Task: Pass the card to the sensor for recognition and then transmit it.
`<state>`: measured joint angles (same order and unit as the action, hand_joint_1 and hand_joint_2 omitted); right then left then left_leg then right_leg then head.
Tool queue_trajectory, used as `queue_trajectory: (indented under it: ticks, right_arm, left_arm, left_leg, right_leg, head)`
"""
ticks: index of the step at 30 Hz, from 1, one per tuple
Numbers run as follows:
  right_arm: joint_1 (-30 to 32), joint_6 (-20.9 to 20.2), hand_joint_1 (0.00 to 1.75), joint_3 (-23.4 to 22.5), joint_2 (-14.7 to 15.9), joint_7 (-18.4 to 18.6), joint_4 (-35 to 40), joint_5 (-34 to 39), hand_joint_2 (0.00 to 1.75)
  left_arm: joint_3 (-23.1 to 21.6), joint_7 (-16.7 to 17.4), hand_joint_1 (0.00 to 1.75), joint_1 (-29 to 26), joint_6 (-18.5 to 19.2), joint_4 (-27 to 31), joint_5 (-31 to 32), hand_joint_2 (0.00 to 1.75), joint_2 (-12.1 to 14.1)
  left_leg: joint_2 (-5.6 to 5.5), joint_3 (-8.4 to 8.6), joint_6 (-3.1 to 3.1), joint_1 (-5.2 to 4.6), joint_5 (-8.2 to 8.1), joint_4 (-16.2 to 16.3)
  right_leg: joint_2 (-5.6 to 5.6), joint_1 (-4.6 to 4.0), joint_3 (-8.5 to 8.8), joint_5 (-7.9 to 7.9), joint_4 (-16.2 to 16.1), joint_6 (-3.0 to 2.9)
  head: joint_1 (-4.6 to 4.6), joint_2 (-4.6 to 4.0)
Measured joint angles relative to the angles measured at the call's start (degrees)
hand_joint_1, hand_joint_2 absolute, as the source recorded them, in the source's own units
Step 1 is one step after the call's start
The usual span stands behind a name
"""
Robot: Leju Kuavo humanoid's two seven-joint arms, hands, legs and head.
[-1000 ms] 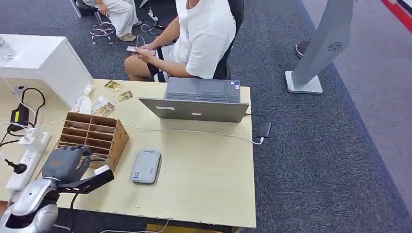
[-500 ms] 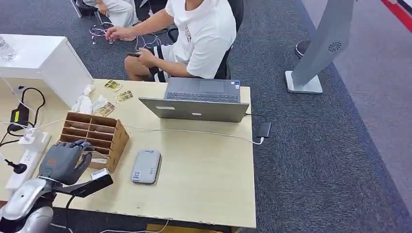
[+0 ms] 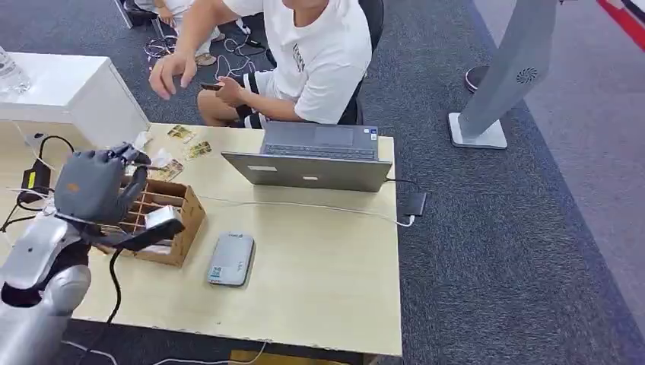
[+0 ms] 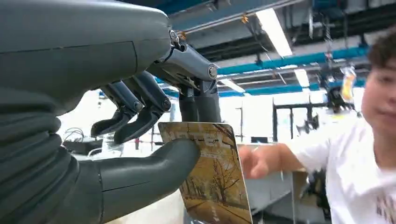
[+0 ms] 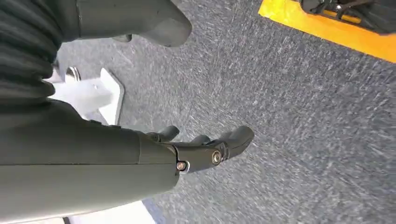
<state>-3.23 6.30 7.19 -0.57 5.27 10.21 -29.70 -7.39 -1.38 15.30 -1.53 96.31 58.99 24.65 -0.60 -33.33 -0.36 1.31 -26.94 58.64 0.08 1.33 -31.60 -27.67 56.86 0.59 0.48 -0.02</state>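
My left hand [image 3: 95, 186] hangs raised over the far end of the wooden card box [image 3: 176, 224]. In the left wrist view that hand [image 4: 140, 107] pinches a card [image 4: 212, 172] with a yellow autumn-tree picture between thumb and fingers, held upright. The grey flat sensor [image 3: 231, 259] lies on the table to the right of the box, apart from the hand. My right hand [image 5: 205, 149] hangs over grey carpet, holding nothing, its fingers apart from the thumb.
An open laptop [image 3: 312, 160] stands at the table's far edge, its cable running across the table. Loose cards [image 3: 190, 144] lie beside a white box [image 3: 76, 91]. A seated person behind the table stretches a hand [image 3: 171, 72] toward it.
My left hand has risen from the near end of the card box to above its far end, carrying a card. The person has reached an arm out toward the table.
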Motion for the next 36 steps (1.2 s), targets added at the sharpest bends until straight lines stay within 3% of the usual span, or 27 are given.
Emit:
queue_trajectory:
  ticks: [3, 9, 12, 17, 24, 25, 26, 36]
  right_arm:
    - [-0.47, -0.11, 0.0, 0.02, 0.0, 0.13, 0.02, -0.2, 1.75]
    - [-0.45, -0.11, 0.0, 0.02, 0.0, 0.02, 0.02, -0.39, 1.75]
    - [-0.74, -0.68, 0.0, 0.11, 0.0, 0.2, 0.02, -1.4, 1.75]
    - [-2.37, -1.44, 0.0, 0.52, -0.2, 2.65, 0.5, -2.91, 1.75]
    - [-2.94, -2.03, 0.0, 0.55, -0.42, 3.8, 0.66, -3.45, 1.75]
    - [-2.93, -2.06, 0.0, 0.55, -0.42, 3.69, 0.66, -3.45, 1.75]
    - [-2.92, -2.03, 0.0, 0.55, -0.42, 3.61, 0.66, -3.48, 1.75]
    - [-2.68, -1.84, 0.0, 0.55, -0.42, 2.08, 0.66, -4.39, 1.75]
  left_arm:
    - [-1.87, 0.02, 1.75, 5.3, -0.44, -3.83, 0.11, 1.75, -1.83]
    - [-3.8, 0.09, 1.75, 8.33, -1.53, -6.7, 0.4, 1.75, -3.17]
    - [-4.37, 0.26, 1.75, 11.2, -5.49, -9.48, 2.87, 1.75, -4.79]
    - [-5.24, 0.15, 1.75, 18.64, -12.99, -19.08, 6.14, 1.75, -7.84]
    - [-5.29, 0.02, 1.75, 23.03, -15.19, -28.81, 6.06, 1.75, -9.77]
    - [-5.29, -0.09, 1.52, 23.04, -15.46, -29.56, 5.84, 1.75, -9.88]
    - [-5.29, -0.31, 0.05, 23.05, -15.81, -30.37, 5.7, 1.75, -9.96]
    - [-5.26, -1.77, 0.0, 20.58, -18.47, -32.58, 4.09, 1.75, -10.03]
  left_leg:
    - [0.26, 0.01, -0.03, -0.01, 0.02, 0.0]
    - [0.33, -0.03, -0.08, -0.01, -0.03, 0.02]
    - [0.3, -0.17, -0.07, 0.0, -0.01, 0.02]
    - [0.4, -0.16, -0.09, 0.0, 0.06, 0.02]
    - [0.4, -0.16, -0.03, 0.0, 0.1, 0.02]
    - [0.41, -0.16, -0.03, 0.0, 0.1, 0.02]
    - [0.4, -0.17, -0.03, 0.0, 0.1, 0.02]
    - [0.39, -0.24, -0.03, 0.0, 0.09, 0.02]
  right_leg:
    - [0.28, 0.01, -0.08, 0.08, 0.0, 0.03]
    - [0.35, 0.01, -0.24, 0.06, 0.0, 0.03]
    - [0.3, 0.0, -0.36, 0.06, 0.0, 0.03]
    - [0.39, 0.0, -0.35, 0.18, 0.02, -0.01]
    - [0.4, 0.0, -0.35, 0.19, 0.03, -0.01]
    - [0.41, 0.0, -0.35, 0.19, 0.03, -0.01]
    - [0.42, 0.0, -0.36, 0.19, 0.03, -0.01]
    - [0.42, 0.0, -0.38, 0.17, 0.03, 0.0]
  head:
    - [-0.02, 0.0]
    - [-0.02, 0.0]
    - [-0.02, 0.02]
    - [0.0, 0.0]
    - [-0.02, 0.02]
    - [-0.04, 0.02]
    - [0.0, 0.0]
    - [-0.02, 0.0]
